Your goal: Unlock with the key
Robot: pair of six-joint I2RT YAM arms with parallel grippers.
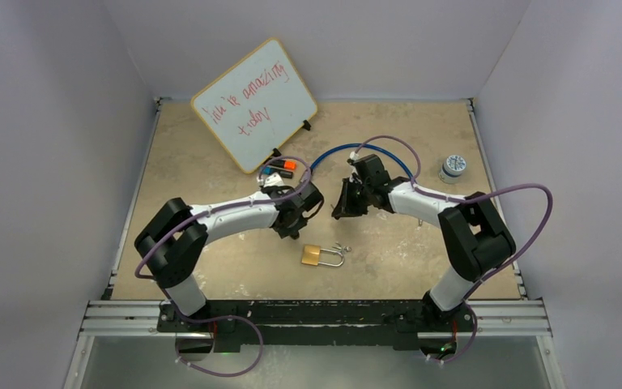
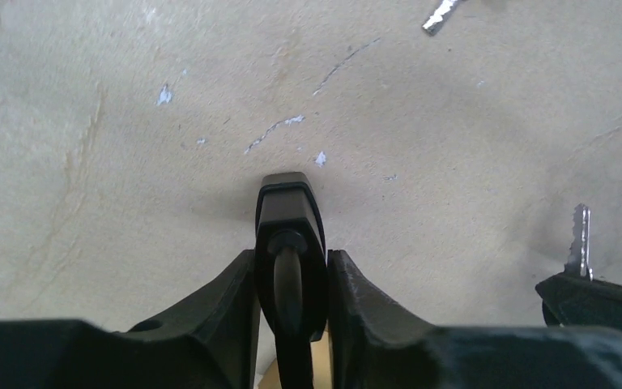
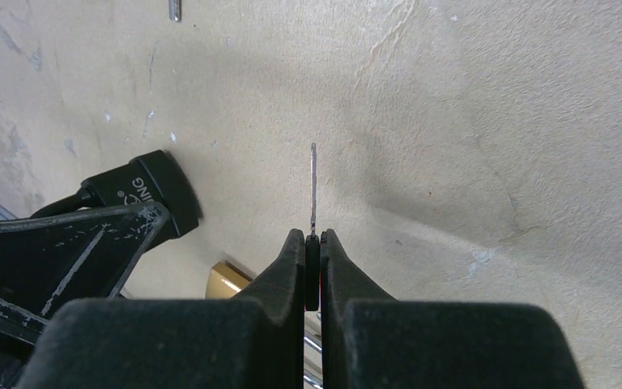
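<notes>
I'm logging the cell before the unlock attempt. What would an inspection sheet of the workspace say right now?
Surface: beige stone-patterned tabletop, scuffed with white flecks.
Job's things: brass padlock with silver shackle lying flat between the arms; silver key held blade-out.
Clutter: white whiteboard with red writing, orange and black markers, small white round jar.
Grippers: right tool shut on the silver key; left tool shut on a black plastic piece, identity unclear.
Cables: purple cables looping along both arms; blue cable at the rear.
Surroundings: plain white enclosure walls.
</notes>
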